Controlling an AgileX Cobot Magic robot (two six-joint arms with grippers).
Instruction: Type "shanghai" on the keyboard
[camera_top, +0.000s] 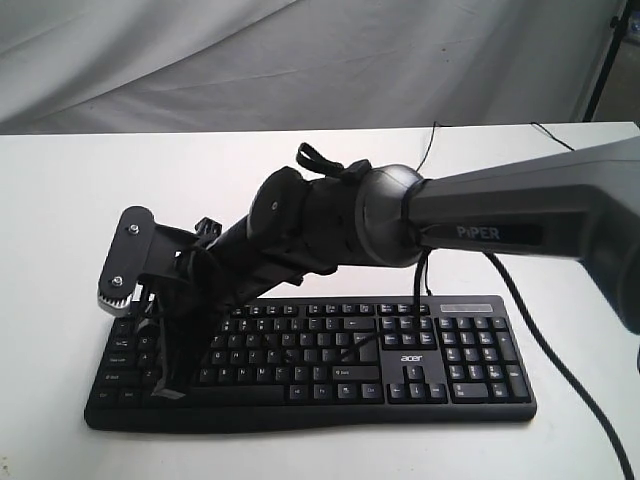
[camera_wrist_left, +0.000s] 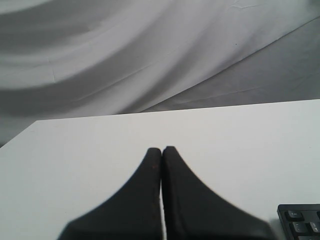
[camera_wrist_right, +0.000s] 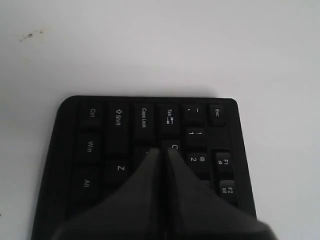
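The keyboard (camera_top: 470, 345) is lying lengthwise across the table (camera_top: 60, 190). The right hand (camera_wrist_right: 164, 150), pinched together, is pointing down at the keyboard's left end, about between A and Q. The left hand (camera_wrist_left: 161, 149), likewise closed, is hanging off one keyboard corner, farther away.

"acer" on keyboard (camera_top: 400, 372), "PiPER" on arm (camera_top: 520, 205)

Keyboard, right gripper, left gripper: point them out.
keyboard (camera_top: 413, 358), exterior view, on the acer logo
right gripper (camera_wrist_right: 164, 149), right wrist view, between its shut fingertips
left gripper (camera_wrist_left: 161, 149), left wrist view, between its shut fingertips
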